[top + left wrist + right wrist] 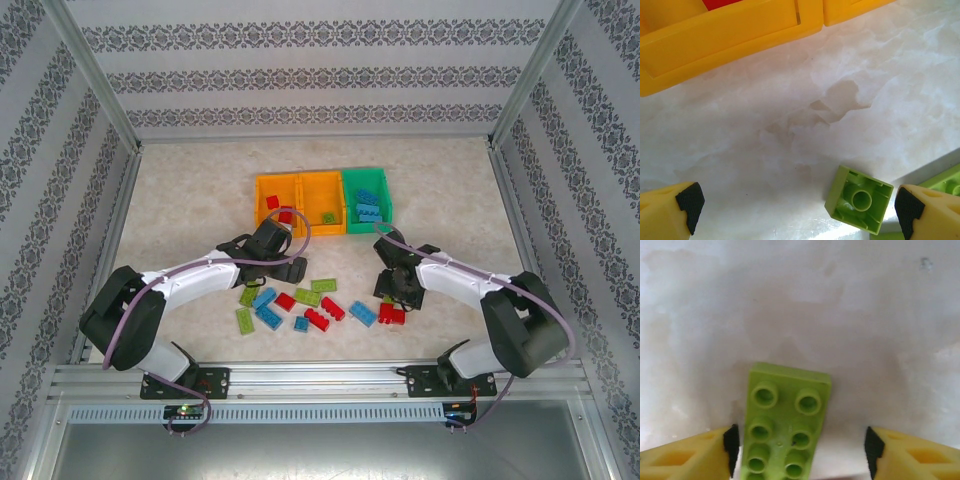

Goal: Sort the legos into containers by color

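Legos (pixel 320 320) lie loose on the pale marbled tabletop (pixel 190 200) in front of the bins, and the one in play is a lime green studded plastic brick (pixel 785 420), two studs wide, lying studs-up between the fingers of the right gripper (pixel 801 446). Its long axis runs straight out from that claw, so the jaws span its short side. They stand partly apart and grip nothing: the left pad (pixel 731 442) is at the brick's edge, touching or just beside it, while the right pad (pixel 869 445) stands off with bare table between. The middle orange plastic bin (pixel 322 177), where one lime piece lies, sits up-table and leftward of this claw, so the carry likely goes that way. The left gripper (pixel 799 205) is spread wide and empty near the left orange plastic bin (pixel 715 55), a small upturned lime brick (pixel 860 205) just beside its right finger
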`<state>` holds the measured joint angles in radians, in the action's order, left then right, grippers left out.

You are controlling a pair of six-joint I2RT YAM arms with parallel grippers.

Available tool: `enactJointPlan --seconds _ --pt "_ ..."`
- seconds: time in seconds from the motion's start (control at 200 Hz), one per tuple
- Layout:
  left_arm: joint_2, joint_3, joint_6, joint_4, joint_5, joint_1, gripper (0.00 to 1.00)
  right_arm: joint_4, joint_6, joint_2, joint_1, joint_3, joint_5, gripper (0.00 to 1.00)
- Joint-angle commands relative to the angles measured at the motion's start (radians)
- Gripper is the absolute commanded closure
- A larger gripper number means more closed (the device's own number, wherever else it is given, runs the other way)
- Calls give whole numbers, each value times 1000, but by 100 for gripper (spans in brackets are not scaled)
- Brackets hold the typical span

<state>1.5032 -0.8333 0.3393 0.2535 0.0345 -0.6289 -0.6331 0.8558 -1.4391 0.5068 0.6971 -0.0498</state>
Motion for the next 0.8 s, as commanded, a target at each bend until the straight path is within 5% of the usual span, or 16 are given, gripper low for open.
enactJointPlan --seconds 0.0,0.125,0.28,0.555,0.794 --pt "-2 15 -18 -15 27 -14 0 86 -13 -66 -6 1 34 46" --pt "-3 22 -15 -14 44 -15 0 94 -32 -77 0 18 14 63" --pt "-5 28 -5 -14 54 -14 0 82 -61 -34 32 66 -54 70" --pt "-26 25 31 19 116 -14 0 109 -147 9 75 275 -88 72" --pt "-25 14 35 34 95 -14 0 202 -249 -199 71 568 22 72"
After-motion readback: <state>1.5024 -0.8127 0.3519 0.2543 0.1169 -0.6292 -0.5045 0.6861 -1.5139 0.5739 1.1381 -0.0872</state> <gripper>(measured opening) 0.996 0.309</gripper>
